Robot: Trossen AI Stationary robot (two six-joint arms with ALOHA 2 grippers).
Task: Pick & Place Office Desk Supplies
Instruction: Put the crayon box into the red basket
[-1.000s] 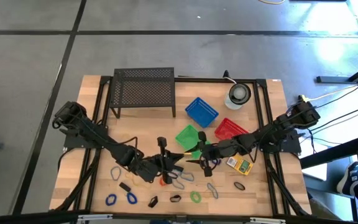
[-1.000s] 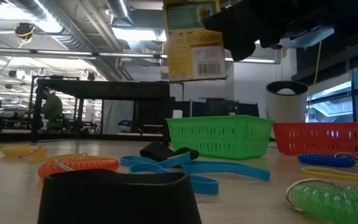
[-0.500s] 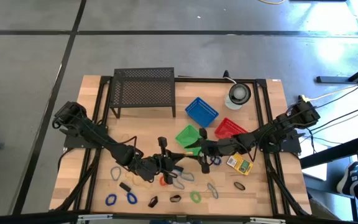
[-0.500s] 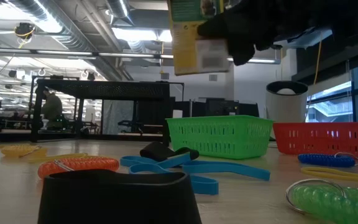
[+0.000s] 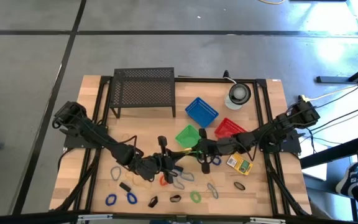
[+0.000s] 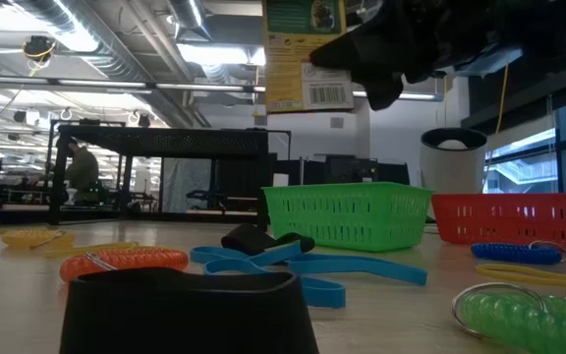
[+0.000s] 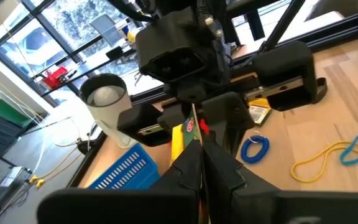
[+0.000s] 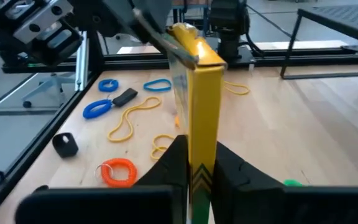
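Note:
A yellow packet (image 5: pixel 191 152) hangs in the air over the table's middle, between my two grippers; the low view shows its barcode face (image 6: pixel 308 54). My left gripper (image 7: pixel 199 149) reaches it from the table's left and is shut on it. My right gripper (image 8: pixel 201 149) comes from the right and is shut on it as well. A second yellow packet (image 5: pixel 239 164) lies flat on the table at the right. Blue loops (image 5: pixel 120 199), a green loop (image 5: pixel 195 196), an orange coil (image 5: pixel 165 180) and small black clips (image 5: pixel 153 201) lie on the near part of the table. My left gripper pinches the packet's thin edge (image 7: pixel 190 134) between its two fingers, coming about level from the table's left. The packet stands upright beyond the fingertips, clear of the table. My right gripper pinches the packet's two broad faces (image 8: pixel 202 124), one finger on each side, coming about level from the table's right. The packet stands edge-on between the fingers, upright and clear of the table.
A black mesh rack (image 5: pixel 143 90) stands at the far left. Blue (image 5: pixel 201 111), green (image 5: pixel 187 135) and red (image 5: pixel 230 129) baskets sit behind the grippers, a round white and grey object (image 5: pixel 238 93) at the far right. A black clip (image 6: pixel 185 310) fills the low view's foreground.
The packet has turned and tipped a little in the air between the two grippers, and its lower edge now stands somewhat higher. Both arms have kept their places.

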